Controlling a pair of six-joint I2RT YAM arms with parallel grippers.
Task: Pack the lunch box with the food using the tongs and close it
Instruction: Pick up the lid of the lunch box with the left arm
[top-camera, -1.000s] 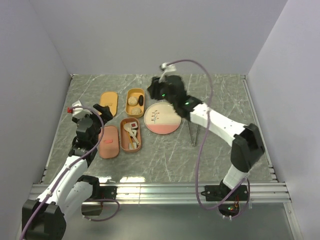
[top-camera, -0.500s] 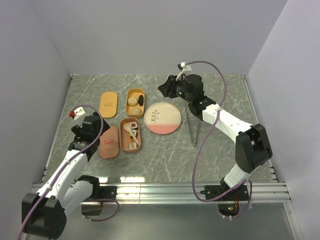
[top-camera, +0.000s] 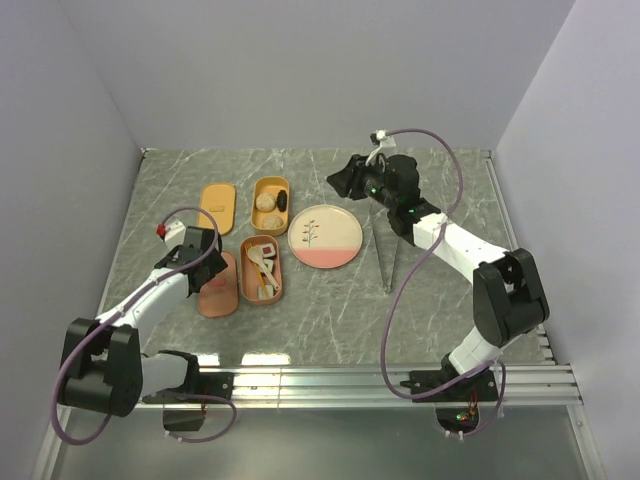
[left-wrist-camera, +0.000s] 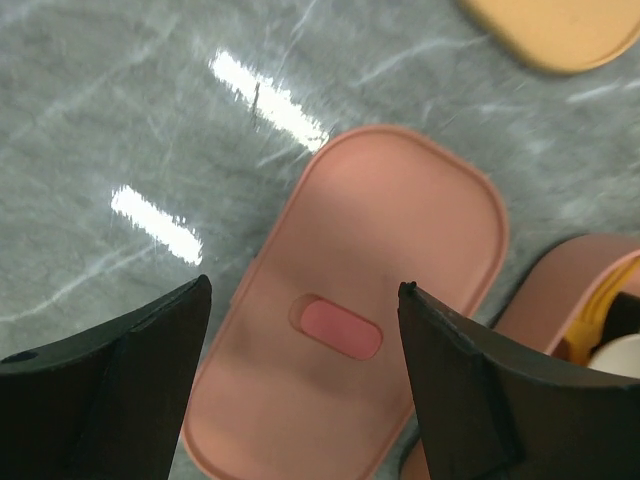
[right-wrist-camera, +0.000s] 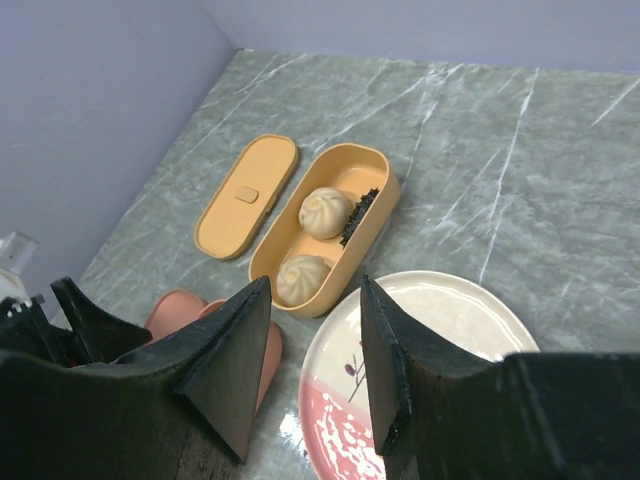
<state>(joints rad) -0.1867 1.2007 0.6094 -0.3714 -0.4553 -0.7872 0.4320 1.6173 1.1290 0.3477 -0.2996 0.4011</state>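
Note:
The tongs (top-camera: 388, 256) lie flat on the table to the right of the plate, with no gripper on them. Two beige balls (right-wrist-camera: 324, 212) and a dark piece (right-wrist-camera: 360, 214) sit in the orange lunch box (right-wrist-camera: 372, 222). Sushi rolls (top-camera: 266, 249) lie in the pink lunch box (top-camera: 245, 283). My left gripper (left-wrist-camera: 305, 288) hangs open just above the pink lid (left-wrist-camera: 400, 230), a finger on each side of its handle. My right gripper (right-wrist-camera: 315, 283) is open and empty, held high behind the plate and looking down at the orange box.
The cream-and-pink plate (top-camera: 325, 236) lies between the boxes and the tongs. The orange lid (top-camera: 217, 207) rests left of the orange box. Utensils lie in the pink box beside the sushi. Walls close the table on three sides.
My left gripper has come down and forward over the pink lid and its jaws have narrowed a little. My right arm has drawn back to the right, away from the boxes.

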